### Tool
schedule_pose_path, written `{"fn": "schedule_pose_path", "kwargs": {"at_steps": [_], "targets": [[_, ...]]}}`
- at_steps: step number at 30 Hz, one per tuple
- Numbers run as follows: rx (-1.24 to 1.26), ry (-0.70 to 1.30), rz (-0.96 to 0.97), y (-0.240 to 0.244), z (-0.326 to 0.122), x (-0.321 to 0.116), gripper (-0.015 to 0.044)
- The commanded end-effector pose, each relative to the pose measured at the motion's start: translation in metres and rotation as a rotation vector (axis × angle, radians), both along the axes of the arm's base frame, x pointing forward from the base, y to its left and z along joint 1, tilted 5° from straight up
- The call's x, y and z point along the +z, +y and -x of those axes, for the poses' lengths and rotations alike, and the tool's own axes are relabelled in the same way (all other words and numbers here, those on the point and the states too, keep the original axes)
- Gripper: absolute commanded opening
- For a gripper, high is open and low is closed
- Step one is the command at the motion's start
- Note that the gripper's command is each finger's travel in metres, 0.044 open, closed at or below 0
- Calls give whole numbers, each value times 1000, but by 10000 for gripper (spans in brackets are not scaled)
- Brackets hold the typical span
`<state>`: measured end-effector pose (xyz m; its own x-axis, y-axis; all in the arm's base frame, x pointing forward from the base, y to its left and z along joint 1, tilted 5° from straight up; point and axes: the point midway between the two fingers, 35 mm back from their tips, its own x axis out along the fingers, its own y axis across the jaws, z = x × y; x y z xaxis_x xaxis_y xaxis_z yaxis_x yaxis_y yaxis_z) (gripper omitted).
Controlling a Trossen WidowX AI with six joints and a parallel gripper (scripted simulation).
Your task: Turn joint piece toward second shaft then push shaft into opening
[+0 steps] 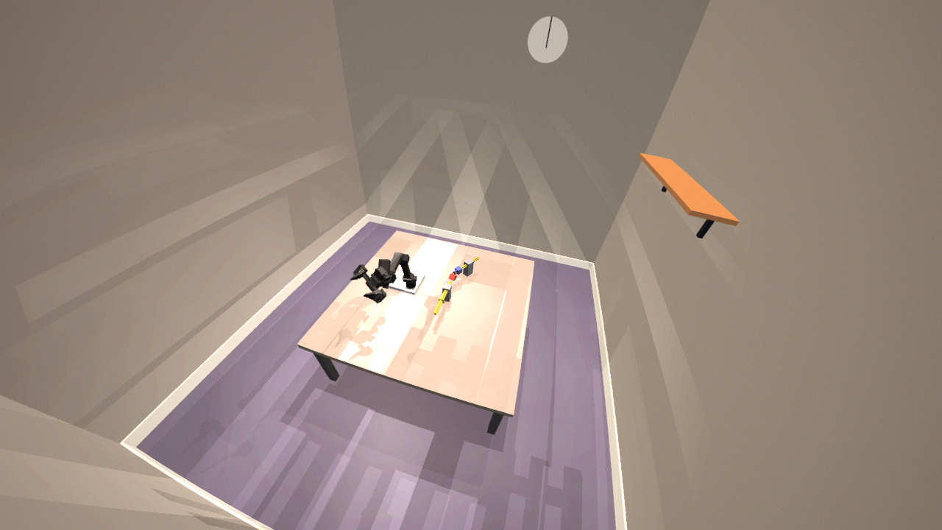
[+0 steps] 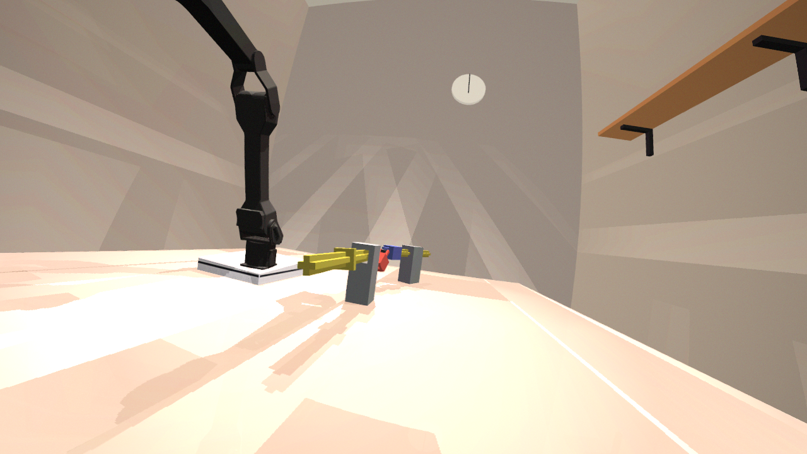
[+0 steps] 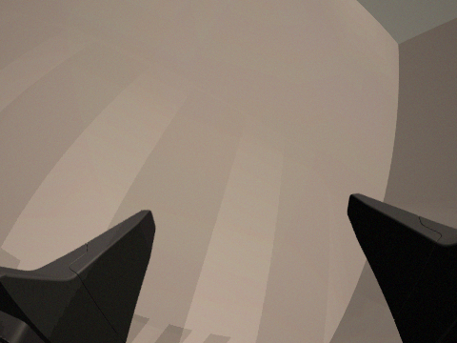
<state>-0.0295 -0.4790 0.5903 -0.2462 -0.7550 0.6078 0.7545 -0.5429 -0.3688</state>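
My gripper (image 1: 360,283) (image 3: 251,204) is open and empty, raised on the left side of the table, well away from the shafts. The red square joint piece (image 1: 452,277) (image 2: 383,260) is hinged to the blue end piece (image 1: 458,270) (image 2: 394,252) of the far yellow shaft (image 1: 477,258) (image 2: 426,253); it looks tilted in the exterior view. That shaft is in the far grey block (image 1: 468,268) (image 2: 410,265). The second yellow shaft (image 1: 437,307) (image 2: 330,260) passes through the near grey block (image 1: 446,294) (image 2: 360,282). Its inner end is hidden in the exterior view. The exact facing of the opening cannot be told.
The arm's white base plate (image 1: 405,287) (image 2: 226,268) sits left of the blocks on the wooden table (image 1: 487,329) (image 2: 507,367). An orange shelf (image 1: 688,188) (image 2: 693,79) is on the right wall. A round clock (image 1: 547,39) (image 2: 468,89) hangs on the back wall.
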Motion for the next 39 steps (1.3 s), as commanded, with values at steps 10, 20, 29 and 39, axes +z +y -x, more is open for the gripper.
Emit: {"fn": "schedule_pose_path", "kwargs": {"at_steps": [10,20,29,39], "targets": [[366,-85,-218,-11,-133,-48,440],[583,-100,-424,9,-232,-97,440],[753,-41,-573,43,-305,-132,440],[955,-48,-851,110,-390,-195,440]]}}
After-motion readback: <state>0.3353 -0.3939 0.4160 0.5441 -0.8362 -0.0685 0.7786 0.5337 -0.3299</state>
